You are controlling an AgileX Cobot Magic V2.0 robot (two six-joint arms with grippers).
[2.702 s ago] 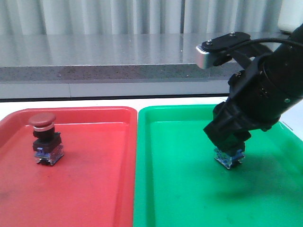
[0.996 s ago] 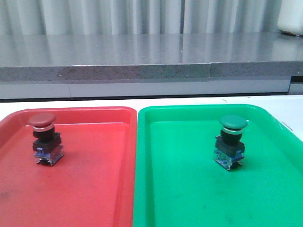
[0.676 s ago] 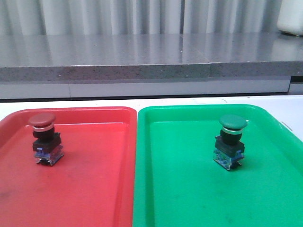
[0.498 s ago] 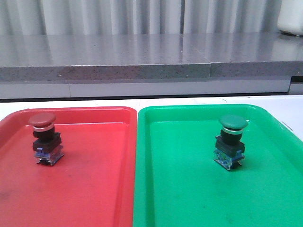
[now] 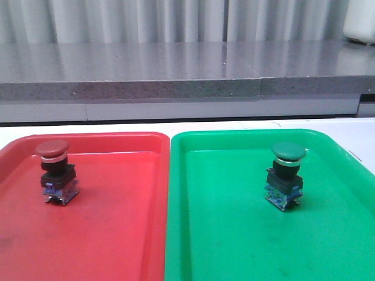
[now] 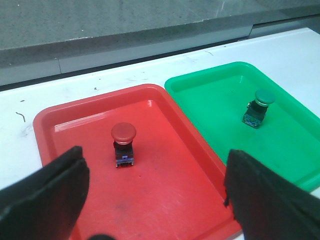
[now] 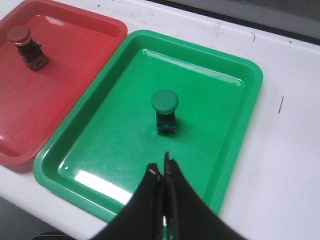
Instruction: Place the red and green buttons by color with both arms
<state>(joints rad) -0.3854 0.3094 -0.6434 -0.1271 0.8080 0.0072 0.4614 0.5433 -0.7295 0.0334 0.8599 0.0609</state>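
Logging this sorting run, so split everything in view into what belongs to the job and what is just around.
Job:
- dull red mushroom-head button
- dark green mushroom-head button
- red plastic tray
- green plastic tray
- left gripper, open
- right gripper, shut, empty

Around:
- white tabletop
- grey stone ledge

- My red button (image 5: 54,171) stands upright in the red tray (image 5: 111,234), far left.
- My green button (image 5: 286,175) stands upright in the green tray (image 5: 234,234), right of centre.
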